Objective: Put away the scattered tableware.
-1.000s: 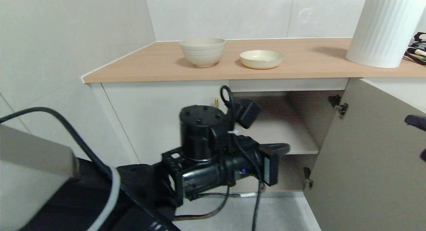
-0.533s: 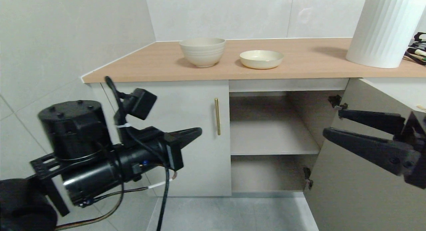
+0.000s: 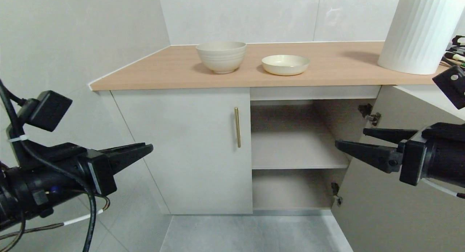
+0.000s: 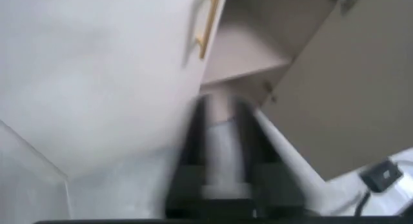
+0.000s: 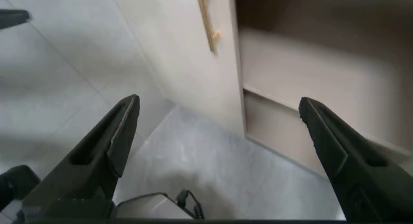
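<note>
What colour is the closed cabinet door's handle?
Brass gold; the handle shows best in the head view.

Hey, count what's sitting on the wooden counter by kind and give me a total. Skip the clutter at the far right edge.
Deep bowl: 1
Shallow dish: 1
White ribbed canister: 1
Total: 3

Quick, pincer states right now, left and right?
Left pincer: slightly open, holding nothing.
Right pincer: open, holding nothing.
</note>
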Available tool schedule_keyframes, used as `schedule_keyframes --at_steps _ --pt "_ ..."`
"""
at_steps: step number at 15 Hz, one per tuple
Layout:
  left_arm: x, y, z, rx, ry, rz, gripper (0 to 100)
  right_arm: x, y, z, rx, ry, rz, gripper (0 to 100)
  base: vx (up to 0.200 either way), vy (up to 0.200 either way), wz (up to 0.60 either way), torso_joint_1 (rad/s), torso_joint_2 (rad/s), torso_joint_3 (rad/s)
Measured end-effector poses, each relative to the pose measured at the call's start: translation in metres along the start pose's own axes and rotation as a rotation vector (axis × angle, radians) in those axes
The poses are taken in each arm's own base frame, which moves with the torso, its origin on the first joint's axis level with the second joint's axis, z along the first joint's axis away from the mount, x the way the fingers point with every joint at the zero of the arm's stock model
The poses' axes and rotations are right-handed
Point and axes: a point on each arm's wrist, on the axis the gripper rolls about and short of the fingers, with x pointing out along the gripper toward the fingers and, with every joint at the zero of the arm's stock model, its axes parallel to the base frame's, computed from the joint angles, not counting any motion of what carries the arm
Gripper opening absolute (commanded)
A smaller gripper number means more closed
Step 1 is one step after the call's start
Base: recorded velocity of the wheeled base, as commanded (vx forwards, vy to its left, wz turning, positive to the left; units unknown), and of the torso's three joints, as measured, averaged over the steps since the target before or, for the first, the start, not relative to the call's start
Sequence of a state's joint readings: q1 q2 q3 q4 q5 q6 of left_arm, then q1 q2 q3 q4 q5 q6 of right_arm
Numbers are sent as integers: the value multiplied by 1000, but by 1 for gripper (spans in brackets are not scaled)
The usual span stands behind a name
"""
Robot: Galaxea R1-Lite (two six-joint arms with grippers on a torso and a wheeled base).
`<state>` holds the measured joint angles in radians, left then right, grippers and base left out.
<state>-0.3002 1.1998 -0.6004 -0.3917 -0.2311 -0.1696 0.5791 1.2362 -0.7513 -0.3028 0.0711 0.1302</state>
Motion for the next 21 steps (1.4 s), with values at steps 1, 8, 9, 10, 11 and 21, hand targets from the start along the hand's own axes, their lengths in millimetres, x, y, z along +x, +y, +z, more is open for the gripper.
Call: schedule_keyframes --at_steps 1,8,9,10,11,21 --pt "-3 -1 5 5 -24 -3 100 -2 0 2 -1 -9 1 100 0 0 0 0 0 0" --pt "-10 -4 16 18 -76 -1 100 -3 0 4 -1 -19 -14 100 0 0 0 0 0 0" --pt "-10 -4 16 18 -78 0 100 -3 0 4 -1 -18 -14 100 0 0 0 0 0 0" --pt "-10 -4 16 18 -79 0 100 -3 0 4 -1 -19 -14 100 0 0 0 0 0 0" --pt "-11 -5 16 19 -79 0 100 -3 0 4 -1 -19 -14 100 0 0 0 0 0 0" --pt "-15 -3 19 11 -93 16 100 -4 0 4 -1 -20 -13 100 120 0 0 3 2 3"
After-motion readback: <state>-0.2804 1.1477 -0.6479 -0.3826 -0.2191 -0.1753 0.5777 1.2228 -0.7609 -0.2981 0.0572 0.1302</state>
